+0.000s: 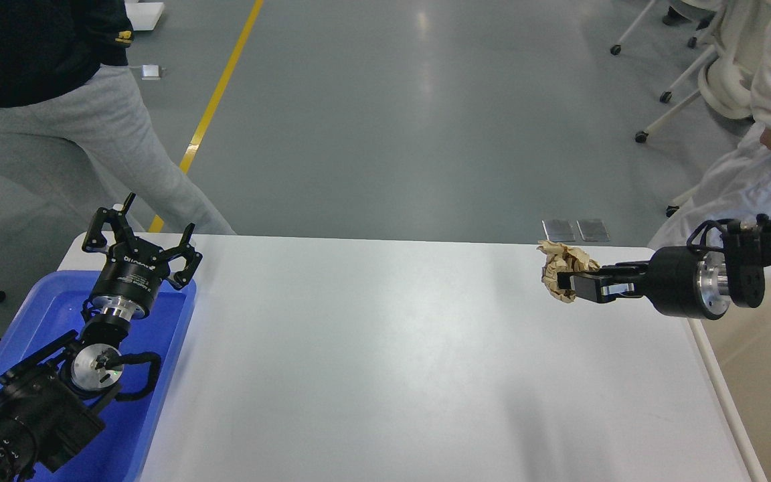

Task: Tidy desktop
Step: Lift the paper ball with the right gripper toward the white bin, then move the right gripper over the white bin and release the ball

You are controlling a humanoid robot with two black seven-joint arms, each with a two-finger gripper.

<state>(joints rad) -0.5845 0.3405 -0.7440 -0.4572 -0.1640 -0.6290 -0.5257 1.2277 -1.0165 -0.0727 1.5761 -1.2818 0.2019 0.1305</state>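
Paper wad (563, 262), crumpled and brown, sits pinched in the right hand (567, 281) at the bench's (385, 361) far edge; the left hand (138, 234) hangs spread above the blue tray (158, 375).

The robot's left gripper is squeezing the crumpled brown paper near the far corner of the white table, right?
Not quite. The head view shows the right gripper squeezing the crumpled brown paper near the far corner of the white table. The left gripper is open above the blue tray.

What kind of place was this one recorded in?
Probably a robotics lab or workshop floor: smooth grey floor with a yellow line, wheeled chair legs, and people standing by the white desktop.
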